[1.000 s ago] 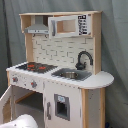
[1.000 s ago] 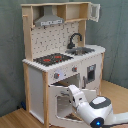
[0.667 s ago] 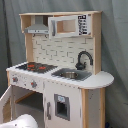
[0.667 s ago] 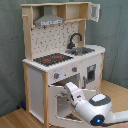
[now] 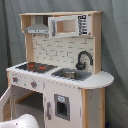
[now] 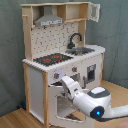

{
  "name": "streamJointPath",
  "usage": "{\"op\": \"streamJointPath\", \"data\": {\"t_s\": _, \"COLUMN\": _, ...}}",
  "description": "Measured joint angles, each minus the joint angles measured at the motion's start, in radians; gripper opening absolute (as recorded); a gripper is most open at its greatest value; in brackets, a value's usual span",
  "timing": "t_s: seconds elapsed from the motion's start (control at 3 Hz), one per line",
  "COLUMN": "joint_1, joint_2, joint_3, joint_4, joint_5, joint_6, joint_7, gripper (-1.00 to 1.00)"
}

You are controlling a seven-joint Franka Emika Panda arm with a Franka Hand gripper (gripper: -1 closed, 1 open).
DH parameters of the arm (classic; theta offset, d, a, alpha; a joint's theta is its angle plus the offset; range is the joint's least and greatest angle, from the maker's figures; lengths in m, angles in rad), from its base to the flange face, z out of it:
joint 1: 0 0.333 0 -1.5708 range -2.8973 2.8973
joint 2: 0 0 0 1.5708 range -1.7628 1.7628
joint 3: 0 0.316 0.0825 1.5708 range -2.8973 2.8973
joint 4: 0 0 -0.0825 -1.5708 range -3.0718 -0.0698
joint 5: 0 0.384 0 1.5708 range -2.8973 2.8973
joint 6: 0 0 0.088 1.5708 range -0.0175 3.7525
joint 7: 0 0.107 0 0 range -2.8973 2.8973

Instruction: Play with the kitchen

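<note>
White and pale wood make up the tall toy play kitchen point(image 6: 62, 55), which stands on a wooden floor point(image 6: 15, 120) before a grey curtain backdrop point(image 5: 115, 45). Everything below is placed relative to this kitchen.

On its worktop point(image 5: 97, 80), a black hob with red rings point(image 5: 35, 66) sits beside a steel sink point(image 5: 70, 75) with a curved black faucet point(image 5: 84, 59). Above them are a grey hood point(image 5: 37, 30) and a windowed microwave cupboard point(image 5: 67, 25). Below the worktop run round knobs point(image 6: 56, 76), and a narrow door with a dark window point(image 5: 61, 106) sits under the sink.

In the second exterior view, the robot's white arm point(image 6: 92, 102) reaches up from low in front of the kitchen toward the oven section under the hob. The oven door point(image 6: 65, 107) appears swung open sideways, and the arm's end sits at its top edge, just below the knobs. The pincer point(image 6: 66, 82) is hidden by the wrist, so whether it is open, or holds the door edge, cannot be told.

The step in hand seems to be working the oven door. To do it well, the arm should follow the door's hinge arc rather than push straight, keep clear of the knobs above, and move gently so the light toy frame does not tip or slide.
</note>
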Motion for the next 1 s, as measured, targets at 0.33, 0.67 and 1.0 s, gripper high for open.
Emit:
{"op": "streamJointPath", "data": {"t_s": 0.33, "joint_1": -0.002, "joint_2": 0.040, "joint_3": -0.038, "joint_4": -0.004, "joint_5": 0.000, "joint_6": -0.009, "joint_7": -0.088, "gripper": 1.00}}
{"op": "streamJointPath", "data": {"t_s": 0.67, "joint_1": 0.004, "joint_2": 0.097, "joint_3": -0.071, "joint_4": -0.014, "joint_5": 0.000, "joint_6": -0.046, "joint_7": -0.167, "gripper": 1.00}}
{"op": "streamJointPath", "data": {"t_s": 1.0, "joint_1": 0.022, "joint_2": 0.149, "joint_3": -0.094, "joint_4": -0.024, "joint_5": 0.001, "joint_6": -0.095, "joint_7": -0.256, "gripper": 1.00}}
